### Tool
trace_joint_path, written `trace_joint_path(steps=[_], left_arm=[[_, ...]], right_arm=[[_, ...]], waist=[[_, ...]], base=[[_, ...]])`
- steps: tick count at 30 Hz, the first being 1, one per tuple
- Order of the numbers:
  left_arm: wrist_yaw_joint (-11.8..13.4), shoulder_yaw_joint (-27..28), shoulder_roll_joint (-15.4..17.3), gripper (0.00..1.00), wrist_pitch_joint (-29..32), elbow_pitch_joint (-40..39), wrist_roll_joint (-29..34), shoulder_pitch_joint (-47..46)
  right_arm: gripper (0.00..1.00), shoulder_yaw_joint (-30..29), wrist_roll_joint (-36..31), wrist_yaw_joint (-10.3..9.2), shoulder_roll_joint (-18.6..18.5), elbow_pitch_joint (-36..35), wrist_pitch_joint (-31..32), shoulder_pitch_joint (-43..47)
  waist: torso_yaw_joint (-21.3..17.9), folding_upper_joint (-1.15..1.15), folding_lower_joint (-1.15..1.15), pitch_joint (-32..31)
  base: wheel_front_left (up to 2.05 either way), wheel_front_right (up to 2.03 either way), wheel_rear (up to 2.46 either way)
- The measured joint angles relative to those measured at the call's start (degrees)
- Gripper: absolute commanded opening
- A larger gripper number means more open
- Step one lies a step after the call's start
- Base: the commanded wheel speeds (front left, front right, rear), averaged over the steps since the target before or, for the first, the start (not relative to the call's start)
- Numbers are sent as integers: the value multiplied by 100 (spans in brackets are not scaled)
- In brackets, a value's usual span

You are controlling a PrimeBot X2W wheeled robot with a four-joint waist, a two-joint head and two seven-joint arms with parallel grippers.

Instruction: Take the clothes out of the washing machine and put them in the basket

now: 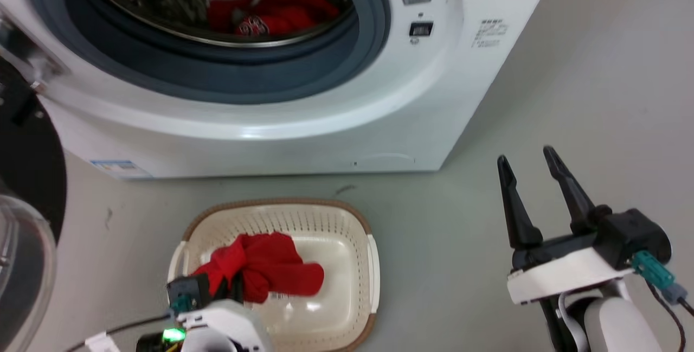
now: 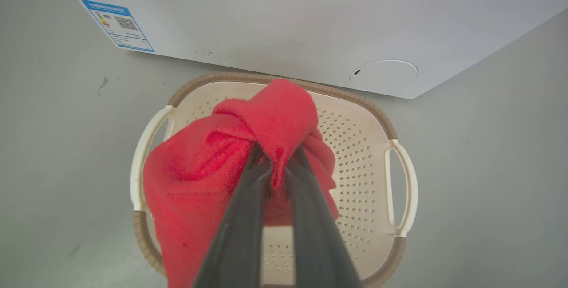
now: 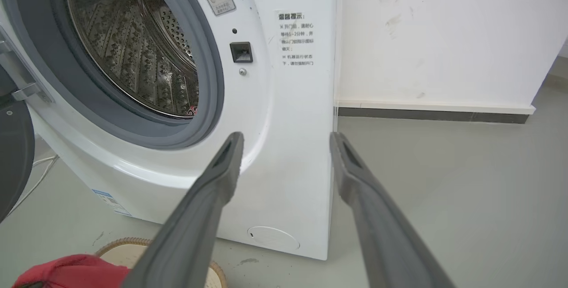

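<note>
While left pincer [image 2: 278,152] pinches red clothes [image 2: 195,177], basket [image 2: 355,155] beneath

Grey floor [image 1: 596,70]; white wall [image 3: 443,35], dark skirting [image 3: 430,115].

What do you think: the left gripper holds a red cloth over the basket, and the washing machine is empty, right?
No. The left gripper holds a red cloth over the basket, but the washing machine is not empty: the head view shows more red clothes inside it.
</note>
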Motion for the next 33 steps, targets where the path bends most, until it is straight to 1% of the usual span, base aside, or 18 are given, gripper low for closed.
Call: trace_joint_path(steps=[5,10,13,19,25,27,28,29,33], left_arm=[[-103,102,1,0,-203,1263,-91,-963],[-152,211,12,0,-325,2287,-180,-1833],[-192,258,32,0,-358,2772,-232,-2230],[-190,302,69,0,-409,3457,-291,-2812],[-169,355,142,0,-335,3885,-398,-2988],[-168,334,146,44,-244,3953,-399,-2988],[-165,328,152,85,-218,3979,-401,-2984],[-146,336,149,100,-204,3999,-420,-2980],[-141,301,137,100,-201,4039,-435,-2870]], right_arm=[[100,109,-16,0,0,9,-63,-358],[100,203,-9,0,-1,53,-130,-624],[100,285,14,1,0,71,-178,-783],[100,339,56,1,-1,129,-270,-1009],[100,385,74,0,0,225,-343,-1131],[100,377,75,0,-1,245,-370,-1176],[100,377,78,1,0,260,-371,-1192],[100,375,94,1,0,277,-375,-1200],[100,314,98,1,0,368,-398,-1207]], waist=[[-71,0,0,604],[-184,0,0,1198],[-272,0,1,1533],[-460,0,0,2114],[-648,0,0,2446],[-674,0,0,2497],[-682,0,0,2504],[-685,0,0,2497],[-670,0,0,2382]], base=[[0,0,0],[0,0,0],[0,0,0],[0,0,0],[0,0,0],[0,0,0],[0,0,0],[0,0,0],[0,0,0]])
